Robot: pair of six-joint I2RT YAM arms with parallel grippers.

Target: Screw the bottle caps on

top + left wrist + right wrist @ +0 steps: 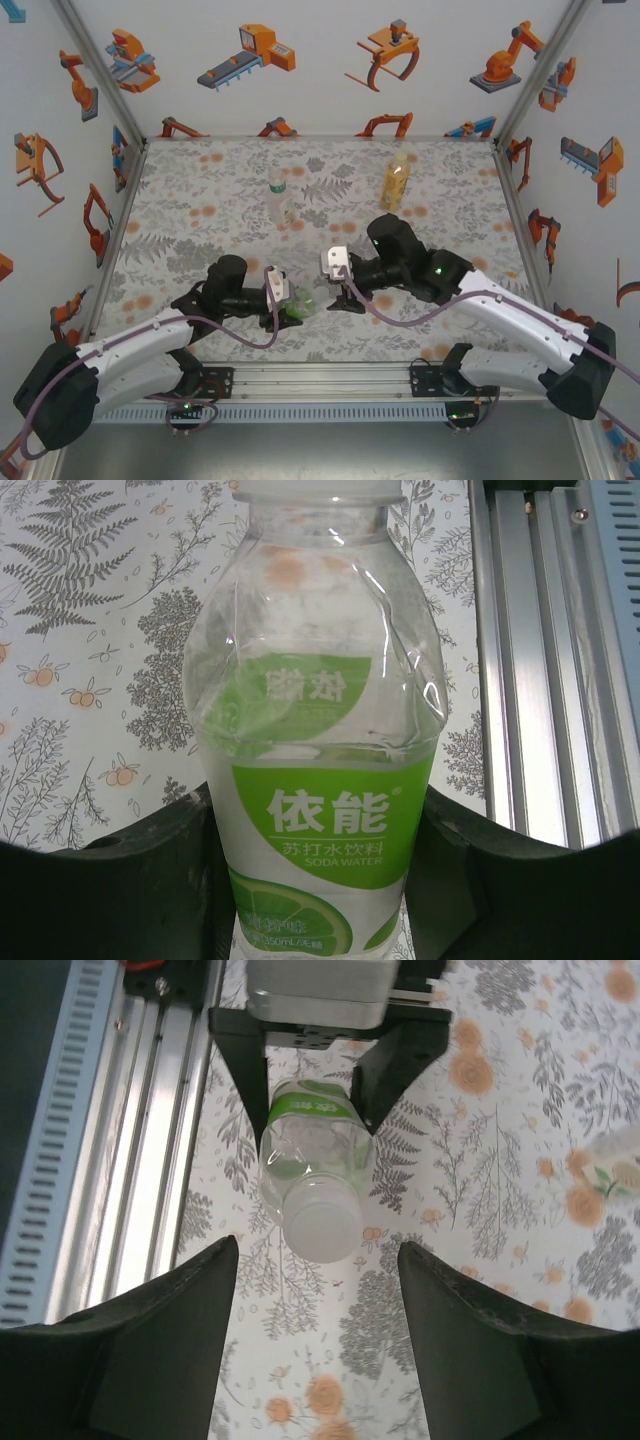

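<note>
My left gripper (290, 300) (318, 815) is shut on the short green-labelled bottle (298, 304) (320, 730) (310, 1135), gripping its labelled body. A whitish cap (322, 1218) (318, 488) sits on its neck and points toward my right gripper (340, 295) (318, 1250). That gripper stands open just short of the cap, its fingers (170, 1340) apart on either side with nothing between them. The tall amber bottle (396, 180) and the clear bottle (277, 195) stand upright at the back of the mat, each with a pale top.
The flower-patterned mat (200, 230) covers the table. An aluminium rail (320, 378) (540, 660) (150, 1110) runs along the near edge, close beside the held bottle. White walls with orange robot pictures close off the back and both sides.
</note>
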